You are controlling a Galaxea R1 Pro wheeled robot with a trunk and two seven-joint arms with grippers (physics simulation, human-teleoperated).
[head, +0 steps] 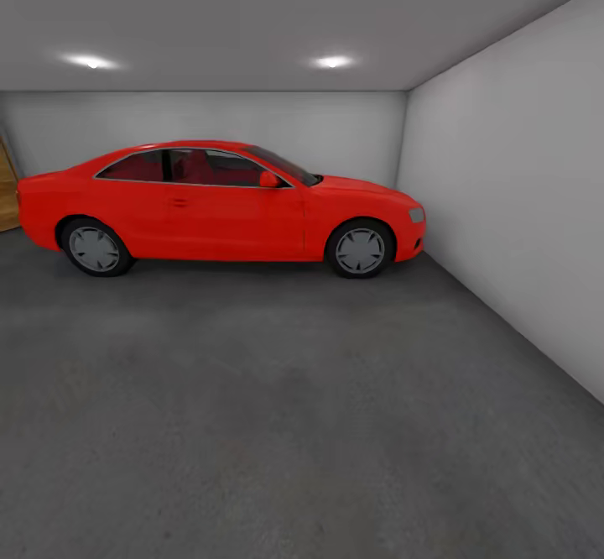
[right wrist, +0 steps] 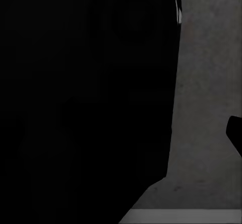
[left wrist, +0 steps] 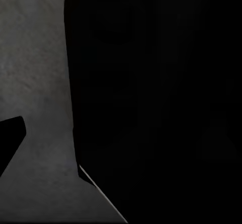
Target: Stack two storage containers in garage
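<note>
Garage floor (head: 277, 425) beside red car (head: 218, 206); wrist views mostly dark.

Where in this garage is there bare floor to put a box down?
The wide grey floor between the red car and the camera, bordered on the right by the white wall, looks bare. The strip by the car's wheels is tighter.

Car (head: 222, 206) on floor (head: 277, 408), before back wall (head: 335, 127), side wall (head: 512, 198) rightward.

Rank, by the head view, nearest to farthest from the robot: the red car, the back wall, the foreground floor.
1. Foreground floor, directly ahead and below.
2. Red car, parked broadside across the middle.
3. Back wall, behind the car.
</note>
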